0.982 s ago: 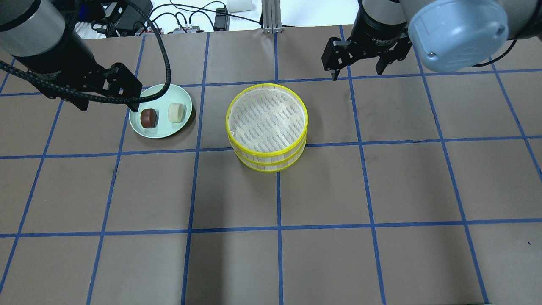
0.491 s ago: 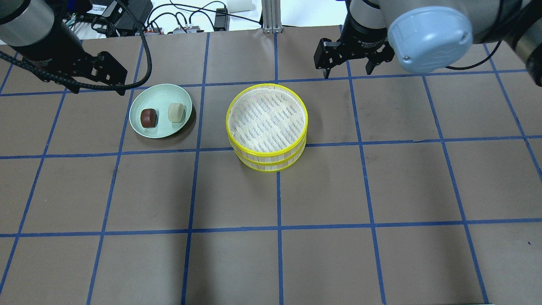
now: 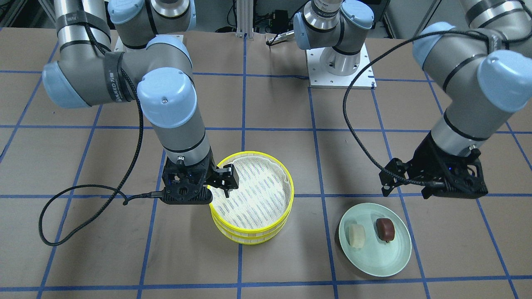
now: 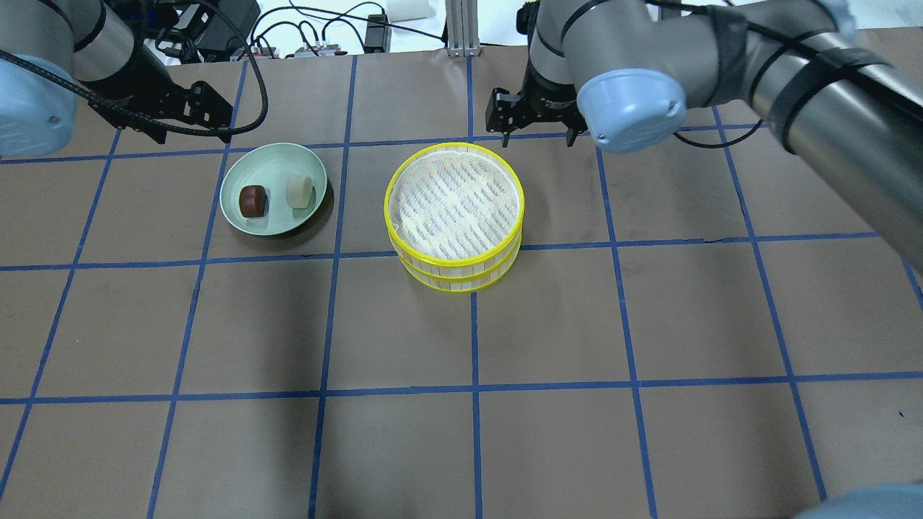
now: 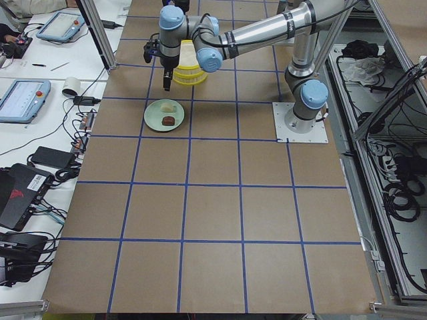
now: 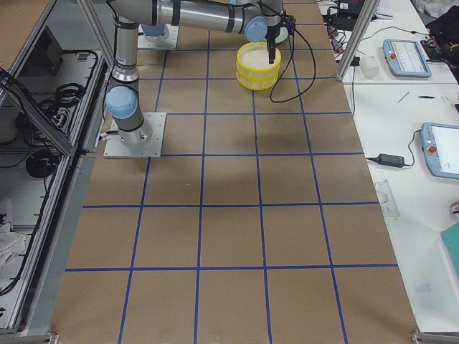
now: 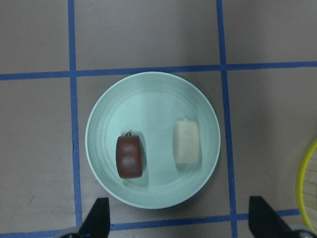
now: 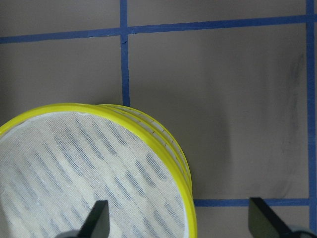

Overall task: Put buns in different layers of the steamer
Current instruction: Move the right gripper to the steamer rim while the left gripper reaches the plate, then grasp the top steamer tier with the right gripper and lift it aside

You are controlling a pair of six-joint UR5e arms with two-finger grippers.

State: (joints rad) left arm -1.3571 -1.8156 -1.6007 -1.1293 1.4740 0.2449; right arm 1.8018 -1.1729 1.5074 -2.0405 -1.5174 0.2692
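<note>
The cream-white bun (image 4: 300, 192) and the dark reddish-brown bun (image 4: 252, 201) lie side by side on the pale green plate (image 4: 277, 162). They also show in the left wrist view, cream (image 7: 186, 142) and brown (image 7: 130, 156). The two steamer layers (image 4: 456, 261) stand stacked and empty mid-table, showing white mesh. My left gripper (image 4: 213, 115) hovers open just off the plate's edge (image 7: 181, 223), holding nothing. My right gripper (image 4: 539, 133) is open and empty. It straddles the steamer's rim (image 8: 163, 144), one finger over the mesh and one outside (image 3: 208, 191).
Brown table with a blue tape grid. Cables and power bricks (image 4: 310, 43) and a metal post (image 4: 461, 29) lie past the table edge at the top of the overhead view. The right arm's black cable (image 3: 62, 216) loops over the table beside the steamer.
My right gripper has moved left in the overhead view, up to the steamer's rim. My left gripper has drawn back off the plate's left edge to just beyond the plate. Buns and steamer are unmoved.
</note>
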